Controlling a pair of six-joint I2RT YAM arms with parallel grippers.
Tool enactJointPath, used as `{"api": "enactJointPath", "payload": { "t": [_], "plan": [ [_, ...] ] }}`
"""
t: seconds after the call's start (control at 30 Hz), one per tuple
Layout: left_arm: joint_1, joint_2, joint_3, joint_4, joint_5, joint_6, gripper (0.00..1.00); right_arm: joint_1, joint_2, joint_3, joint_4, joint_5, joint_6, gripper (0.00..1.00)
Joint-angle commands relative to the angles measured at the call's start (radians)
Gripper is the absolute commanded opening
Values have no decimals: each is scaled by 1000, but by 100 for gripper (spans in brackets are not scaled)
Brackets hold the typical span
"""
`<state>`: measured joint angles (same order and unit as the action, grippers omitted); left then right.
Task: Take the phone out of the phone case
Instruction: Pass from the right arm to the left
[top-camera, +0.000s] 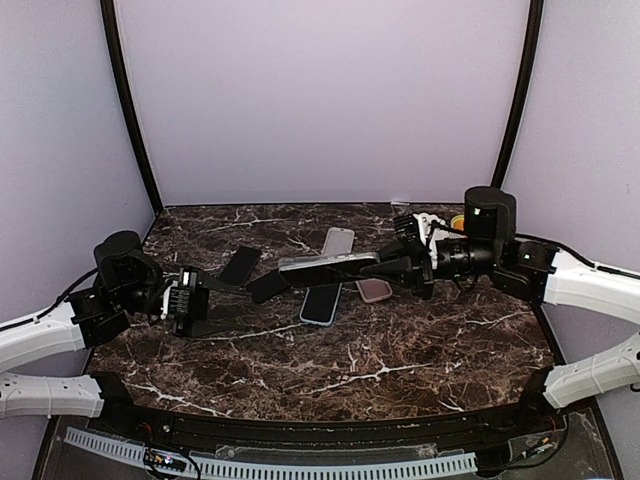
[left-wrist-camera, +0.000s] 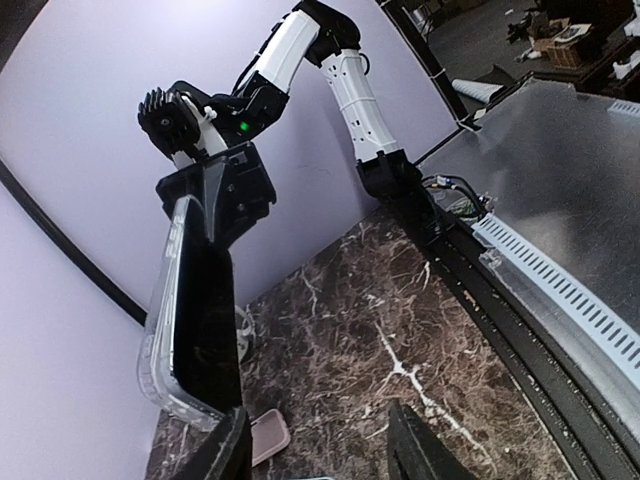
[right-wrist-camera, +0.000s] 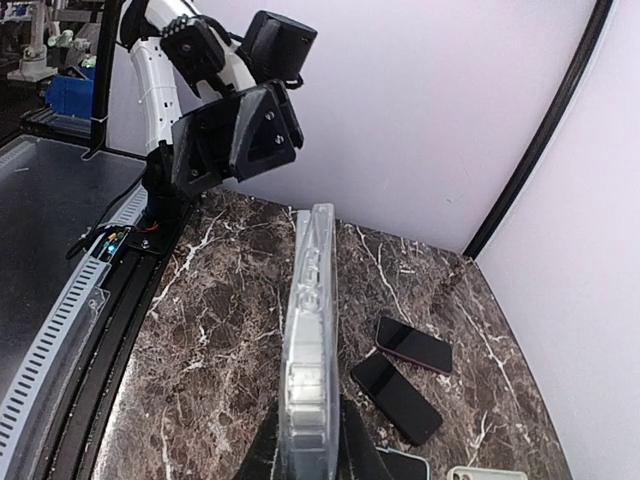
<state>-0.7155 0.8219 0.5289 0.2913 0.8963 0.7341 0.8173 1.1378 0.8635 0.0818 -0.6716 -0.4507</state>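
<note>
While the right gripper (top-camera: 388, 266) is clamped on one end of the clear phone case (top-camera: 325, 263) up top, the left gripper (top-camera: 258, 275) sits partly open just off its free end. Left wrist cam: black phone (left-wrist-camera: 205, 330) seated in that case, right beside one left finger (left-wrist-camera: 228, 452). Right wrist cam: case edge-on, pinched between the right fingers (right-wrist-camera: 358, 452).

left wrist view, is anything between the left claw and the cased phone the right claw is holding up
Nothing visible. The left claw is open, and the cased phone, clamped in the right claw, stands in open air just past its fingertips.
</note>
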Motion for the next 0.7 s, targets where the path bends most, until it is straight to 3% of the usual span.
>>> {"api": "enactJointPath", "payload": {
  "t": [0.0, 0.2, 0.67],
  "plan": [
    [6, 56, 23, 116, 90, -122, 49, 66, -8, 18, 99, 39, -119, 0],
    [5, 106, 26, 177, 107, -199, 49, 118, 12, 23, 89, 48, -174, 0],
    [5, 118, 21, 167, 125, -195, 47, 144, 44, 11, 195, 34, -143, 0]
  ]
}}
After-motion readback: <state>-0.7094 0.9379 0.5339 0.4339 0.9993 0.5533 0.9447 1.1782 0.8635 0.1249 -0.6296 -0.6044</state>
